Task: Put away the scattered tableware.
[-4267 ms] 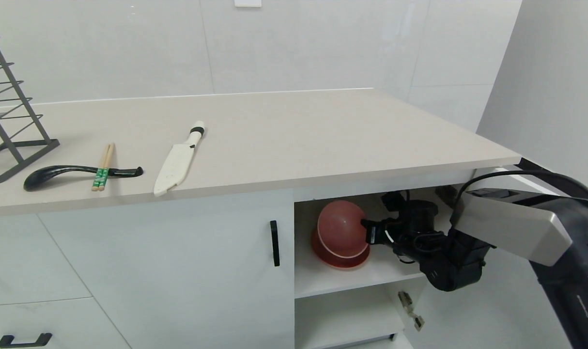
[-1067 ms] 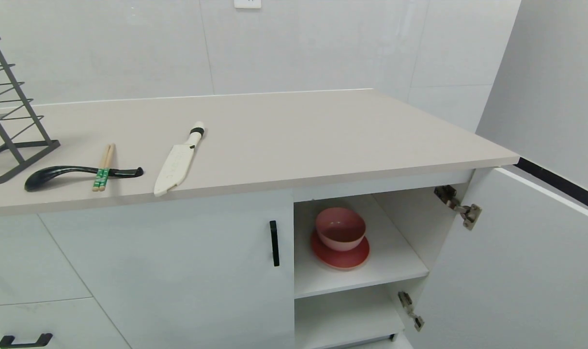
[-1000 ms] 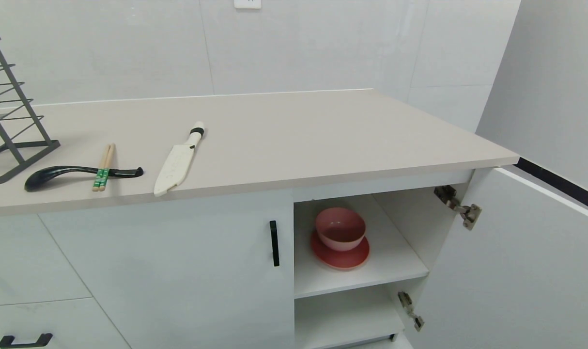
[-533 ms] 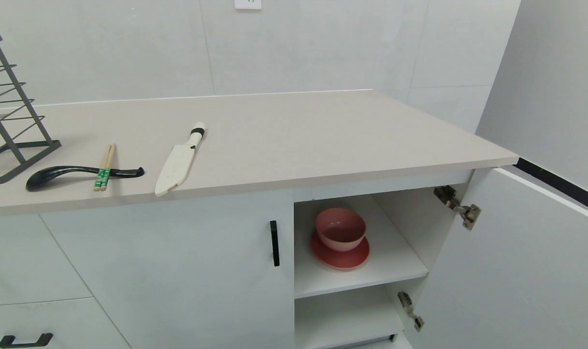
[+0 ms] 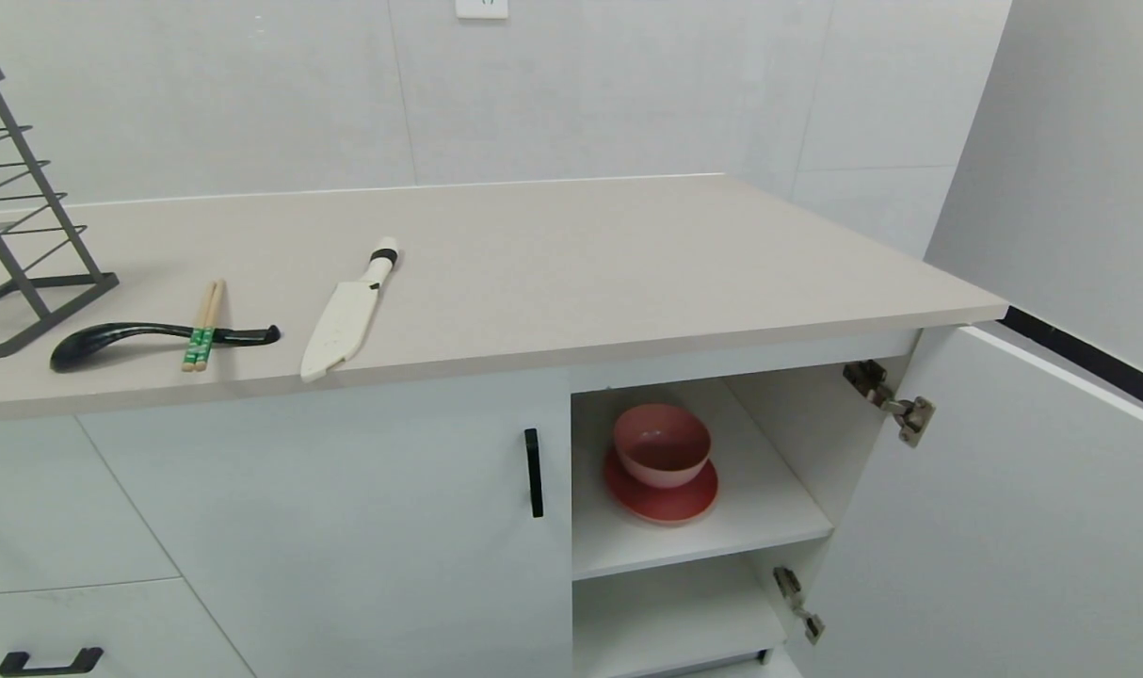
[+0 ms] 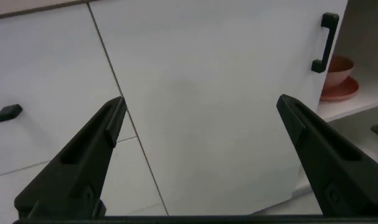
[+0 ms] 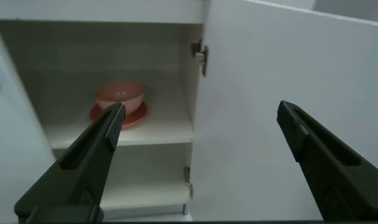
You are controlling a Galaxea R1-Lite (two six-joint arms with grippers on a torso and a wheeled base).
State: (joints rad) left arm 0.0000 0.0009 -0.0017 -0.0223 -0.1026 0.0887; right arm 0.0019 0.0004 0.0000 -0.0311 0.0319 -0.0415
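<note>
Reading the head view like a clock: the counter [image 5: 581, 245] runs from 9 to 3, its front edge cuts across the middle, and its right corner sticks out at about 3. The scattered stuff sits around 9 to 10. A white knife [image 5: 346, 315] lies flat with its tip right at the front edge. At its 9 o'clock, 2 chopsticks [image 5: 201, 325] lie side by side across the handle of a black spoon [image 5: 138, 334]. A wire rack [image 5: 16, 217] stands just past the spoon at 10, close but apart as far as I can tell. Below the counter, around 5, the cupboard [image 5: 797, 443] is open. Inside, a pink bowl [image 5: 661, 444] sits on a red plate [image 5: 670, 501] on the upper shelf [image 5: 779, 518], over toward the 9 o'clock side, with bare board showing between the plate and the side wall at 3. The open door [image 5: 1005, 508] swings out at 4 on 2 hinges [image 5: 887, 400], and it's the big thing sticking into the space out front. The closed door [image 5: 346, 518] with its black handle [image 5: 532, 473] is at the plate's 9. The left claw [image 6: 201, 112] is spread wide with nothing in it and faces that closed door. The right claw [image 7: 201, 112] is spread wide too, holding nothing, and faces the open cupboard with the bowl and plate well ahead of it.
</note>
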